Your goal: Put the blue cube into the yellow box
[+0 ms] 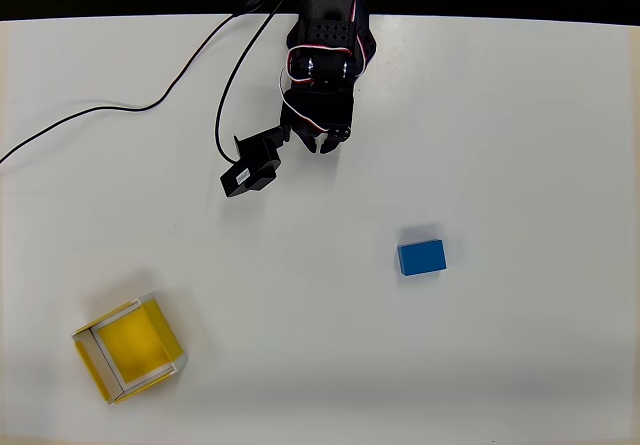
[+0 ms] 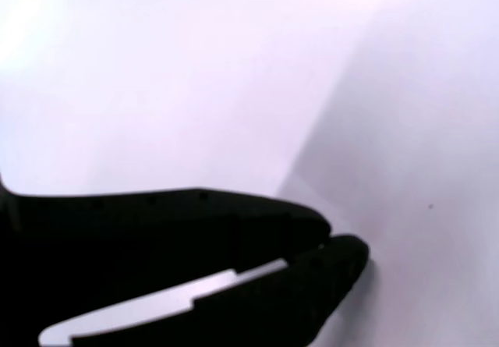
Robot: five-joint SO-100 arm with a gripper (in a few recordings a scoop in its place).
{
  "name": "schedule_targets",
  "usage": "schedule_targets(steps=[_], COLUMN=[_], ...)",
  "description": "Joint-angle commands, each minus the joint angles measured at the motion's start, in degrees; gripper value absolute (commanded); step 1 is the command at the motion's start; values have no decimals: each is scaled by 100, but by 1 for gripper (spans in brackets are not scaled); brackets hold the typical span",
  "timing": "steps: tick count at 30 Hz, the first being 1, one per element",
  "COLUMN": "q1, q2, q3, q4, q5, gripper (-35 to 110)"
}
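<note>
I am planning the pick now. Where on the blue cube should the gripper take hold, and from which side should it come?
Probably from straight above. In the overhead view the blue cube lies flat on the white table, apart from the yellow box, with free space all around it. It is slightly longer across the picture, so closing the gripper on its two long side faces, across the shorter width, looks easiest.
</note>
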Motion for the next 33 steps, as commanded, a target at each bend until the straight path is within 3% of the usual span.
schedule_targets(steps=[1,13,18,29,33], q1=[-114,-158,-97,-387,-615], q2=[167,149,-835,-3771,-4772], q3=[149,149,-510,-3656,-4729], q4=[70,79,-914,-2057,-2083], q5=[-9,-246,-185,1591,2391], gripper=[1,1,7,43,48])
